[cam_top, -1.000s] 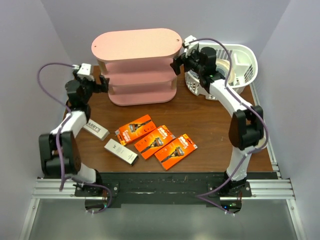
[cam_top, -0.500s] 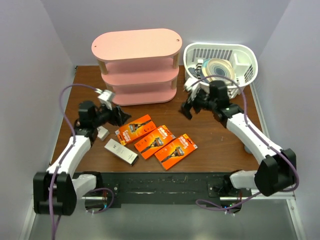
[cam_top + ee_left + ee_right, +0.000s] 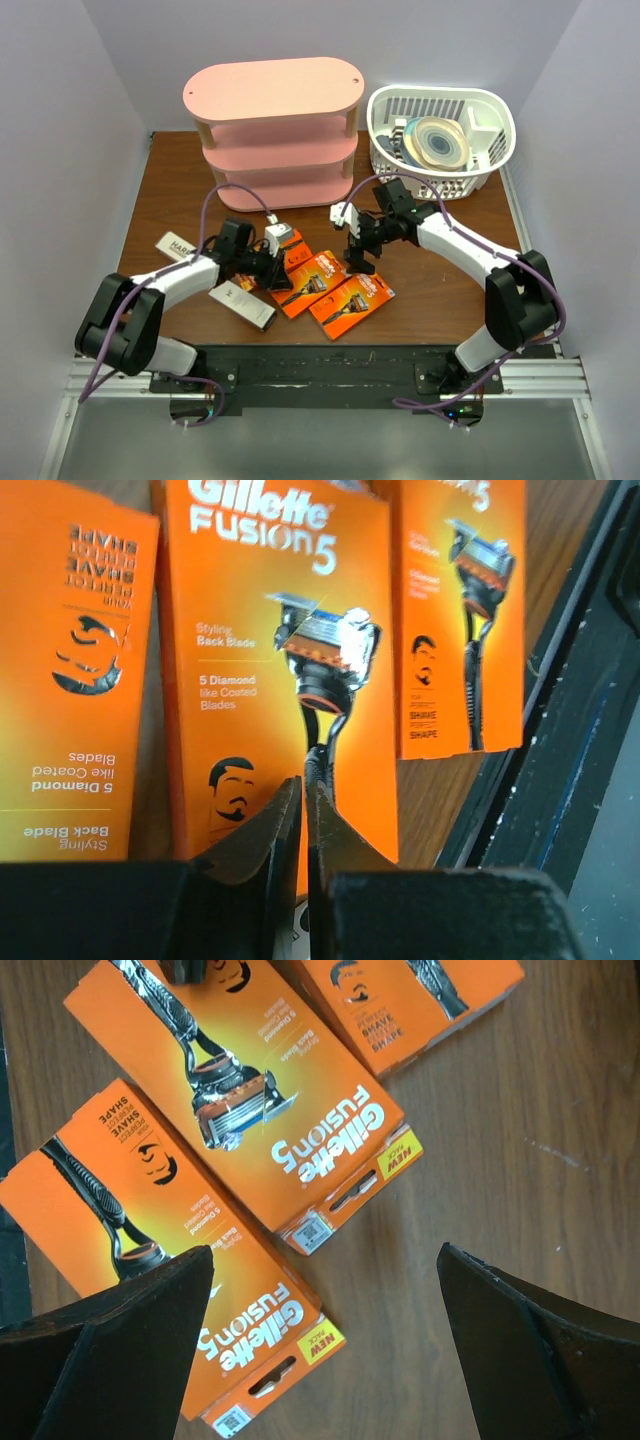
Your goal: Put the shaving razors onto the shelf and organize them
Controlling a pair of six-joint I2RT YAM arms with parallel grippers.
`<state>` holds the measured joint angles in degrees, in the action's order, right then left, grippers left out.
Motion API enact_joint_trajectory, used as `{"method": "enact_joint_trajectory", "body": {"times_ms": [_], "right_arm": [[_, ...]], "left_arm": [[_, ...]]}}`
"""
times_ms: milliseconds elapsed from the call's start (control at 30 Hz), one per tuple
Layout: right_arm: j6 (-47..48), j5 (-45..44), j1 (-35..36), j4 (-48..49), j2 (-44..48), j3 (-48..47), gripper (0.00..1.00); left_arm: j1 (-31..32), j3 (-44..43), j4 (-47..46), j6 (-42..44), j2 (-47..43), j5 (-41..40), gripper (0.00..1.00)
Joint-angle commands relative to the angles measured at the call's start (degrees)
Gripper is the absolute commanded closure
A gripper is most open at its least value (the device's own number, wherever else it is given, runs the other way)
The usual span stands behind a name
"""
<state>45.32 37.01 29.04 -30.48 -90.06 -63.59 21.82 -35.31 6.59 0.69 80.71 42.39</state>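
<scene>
Nearest us, at about 7 o'clock on the brown wooden tabletop [image 3: 420,305], lies one of the slim whitish-grey boxes [image 3: 243,303] with dark lettering. Just past it the three flat orange cardboard razor packs [image 3: 313,283] lie face up in a slanted row from 10 o'clock towards 4 o'clock, with little or no gap between neighbours. Each shows a black razor with a silver head, white "Fusion5" lettering and a small yellow "NEW" tab at one end; we judge them thin, light and hard to get under. Both hands hang low over this row, so we read the step as a first pick. The left hand [image 3: 304,785], at the 10 o'clock end, has its fingers pressed nearly together around nothing, and we would spread them before going lower. The right hand [image 3: 325,1250] is spread wide over the row; we would square it to one pack's long edges and, since neighbours crowd those edges, favour an end pack. A second whitish-grey box [image 3: 176,245] lies farther off at 9 o'clock. Farthest, at 12 o'clock, stands the pink three-tier shelf [image 3: 270,90] with pale wooden posts, no pack on any board we can see, and at 1 o'clock a white slatted plastic basket [image 3: 495,135].
</scene>
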Motion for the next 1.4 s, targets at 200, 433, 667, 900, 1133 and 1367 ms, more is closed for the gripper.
{"method": "enact_joint_trajectory", "body": {"times_ms": [200,433,667,900,1133,1367], "right_arm": [[0.6,0.2,2.5,2.4,0.1,-1.2,0.01],[-1.0,-0.4,2.6,3.8,1.3,-0.8,0.01],[-1.8,-0.2,2.6,4.6,0.4,-1.4,0.01],[12.0,5.3,2.2,-13.0,-5.4,-8.5,0.01],[33.7,5.3,2.2,-34.9,-12.8,-15.4,0.01],[38.5,3.0,2.3,-34.9,-16.1,-14.2,0.02]], "left_arm": [[0.0,-7.5,4.7,-3.3,8.9,-22.2,0.87],[-8.0,-9.8,7.3,-3.7,9.6,-31.3,0.91],[-12.3,-10.3,7.0,1.7,7.3,-33.4,0.91],[-11.6,-8.1,6.9,7.2,-5.8,-5.0,0.61],[2.0,-0.7,-1.1,6.6,-10.8,2.8,0.5],[4.2,3.8,-8.8,-2.2,-12.4,-3.4,0.6]]}}
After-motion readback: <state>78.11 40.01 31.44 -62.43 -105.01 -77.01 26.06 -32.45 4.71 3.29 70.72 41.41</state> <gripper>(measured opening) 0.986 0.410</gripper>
